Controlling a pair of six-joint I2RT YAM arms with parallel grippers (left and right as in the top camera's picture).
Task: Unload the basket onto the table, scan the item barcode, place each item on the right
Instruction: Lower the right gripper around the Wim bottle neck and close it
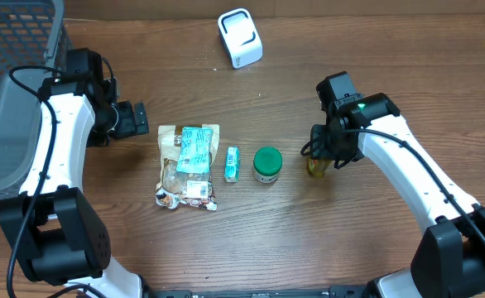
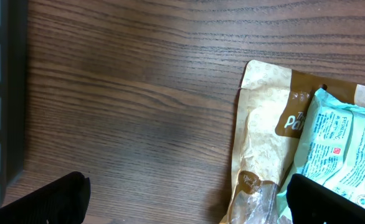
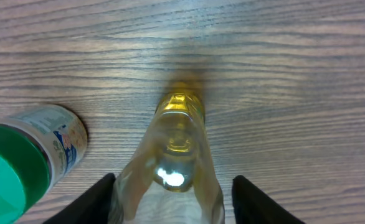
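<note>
2 grippers. R gripper: jaws part-open astride yellow bottle, gap at 1 finger, no firm hold. Green-lid jar just beside. L gripper: wide open, empty, near snack bag. Scanner well apart.

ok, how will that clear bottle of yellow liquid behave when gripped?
The clear bottle looks smooth and glossy, so probably slippery. It seems narrow and upright, so a sideways nudge may tip it. It looks partly filled, so likely heavyish for its size.
</note>
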